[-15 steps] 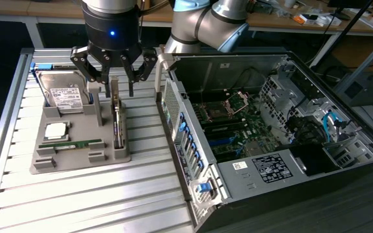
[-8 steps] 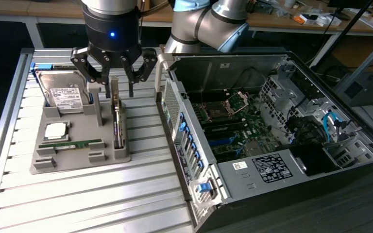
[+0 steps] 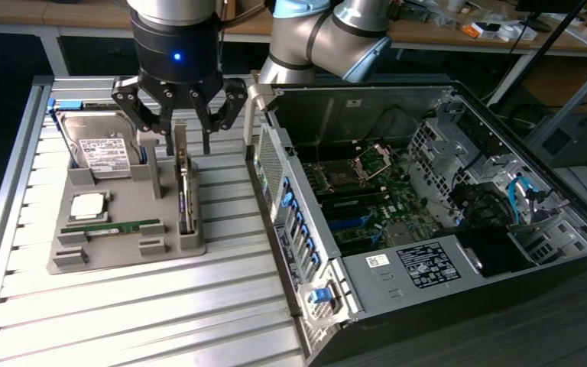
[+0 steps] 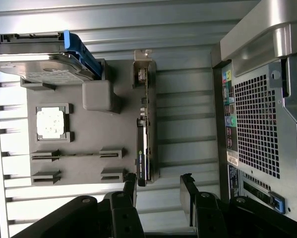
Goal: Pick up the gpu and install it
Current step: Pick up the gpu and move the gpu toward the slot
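jaws spread wide, gripper [image 3: 179, 139] poised over the gpu [image 3: 184, 191], seemingly not touching it.

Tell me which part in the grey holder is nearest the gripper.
The gpu, the thin card standing on edge beside the computer case; the open gripper hangs right above it, the hard drive lies aside.
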Action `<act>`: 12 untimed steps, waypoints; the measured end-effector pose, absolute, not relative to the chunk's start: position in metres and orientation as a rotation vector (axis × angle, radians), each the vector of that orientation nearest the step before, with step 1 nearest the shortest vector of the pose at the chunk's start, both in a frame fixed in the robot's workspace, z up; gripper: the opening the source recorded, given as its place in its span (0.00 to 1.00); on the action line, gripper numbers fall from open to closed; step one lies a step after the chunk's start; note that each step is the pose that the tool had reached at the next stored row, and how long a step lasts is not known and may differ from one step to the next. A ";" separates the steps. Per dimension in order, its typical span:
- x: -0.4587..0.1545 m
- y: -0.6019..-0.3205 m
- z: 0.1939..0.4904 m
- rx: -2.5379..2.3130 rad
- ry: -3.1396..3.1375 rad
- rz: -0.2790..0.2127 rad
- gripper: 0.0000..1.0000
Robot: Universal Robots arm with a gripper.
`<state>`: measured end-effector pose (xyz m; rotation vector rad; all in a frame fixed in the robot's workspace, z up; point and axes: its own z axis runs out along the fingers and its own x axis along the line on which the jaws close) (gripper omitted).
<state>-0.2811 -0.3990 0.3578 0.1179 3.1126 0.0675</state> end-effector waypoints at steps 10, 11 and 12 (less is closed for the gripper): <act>-0.281 -0.399 0.351 0.118 3.113 0.068 0.48; -0.281 -0.399 0.349 0.118 3.113 0.068 0.48; -0.281 -0.399 0.348 0.118 3.113 0.068 0.48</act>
